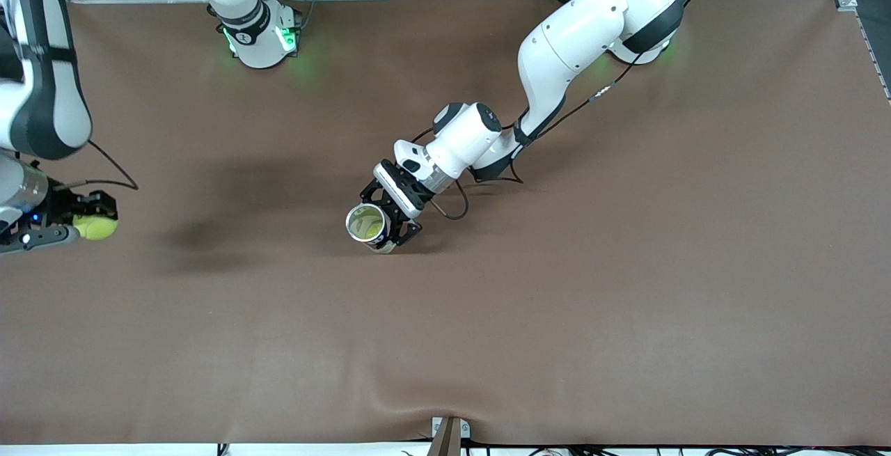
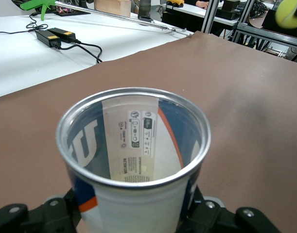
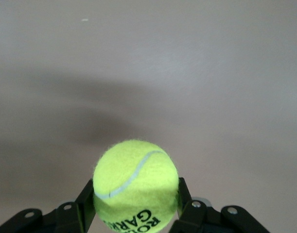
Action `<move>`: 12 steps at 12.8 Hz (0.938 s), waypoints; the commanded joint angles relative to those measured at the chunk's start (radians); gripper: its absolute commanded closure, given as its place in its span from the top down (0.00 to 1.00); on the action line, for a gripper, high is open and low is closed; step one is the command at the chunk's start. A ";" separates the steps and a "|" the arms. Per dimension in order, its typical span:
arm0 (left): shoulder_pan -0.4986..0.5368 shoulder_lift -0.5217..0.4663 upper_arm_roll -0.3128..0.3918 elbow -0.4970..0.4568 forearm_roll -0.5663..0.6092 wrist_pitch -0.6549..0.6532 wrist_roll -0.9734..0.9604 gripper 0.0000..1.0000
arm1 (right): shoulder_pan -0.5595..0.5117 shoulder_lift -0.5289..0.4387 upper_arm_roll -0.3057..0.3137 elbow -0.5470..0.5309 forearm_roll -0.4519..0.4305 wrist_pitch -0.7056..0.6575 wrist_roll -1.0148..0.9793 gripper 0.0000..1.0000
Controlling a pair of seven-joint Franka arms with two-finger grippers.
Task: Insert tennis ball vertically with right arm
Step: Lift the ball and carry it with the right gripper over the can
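Observation:
An open can (image 1: 365,223) with a metal rim and a white, blue and orange label is held tilted above the middle of the table. My left gripper (image 1: 387,225) is shut on its side. In the left wrist view the can (image 2: 133,145) fills the picture, its inside empty, with the left gripper (image 2: 133,216) clamped round its lower wall. A yellow-green tennis ball (image 1: 96,226) hangs over the right arm's end of the table, with my right gripper (image 1: 89,225) shut on it. The right wrist view shows the ball (image 3: 136,179) between the right gripper's (image 3: 134,206) fingers.
A brown cloth (image 1: 557,303) covers the table, with a fold and a clamp (image 1: 449,434) at the edge nearest the front camera. The left wrist view shows a white bench (image 2: 22,63) with black cables past the cloth's edge, and the ball (image 2: 289,13) far off.

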 commanded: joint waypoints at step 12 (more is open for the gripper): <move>-0.016 0.013 0.006 0.020 -0.019 0.018 -0.009 0.82 | 0.404 -0.007 0.164 0.167 0.206 -0.104 1.018 0.00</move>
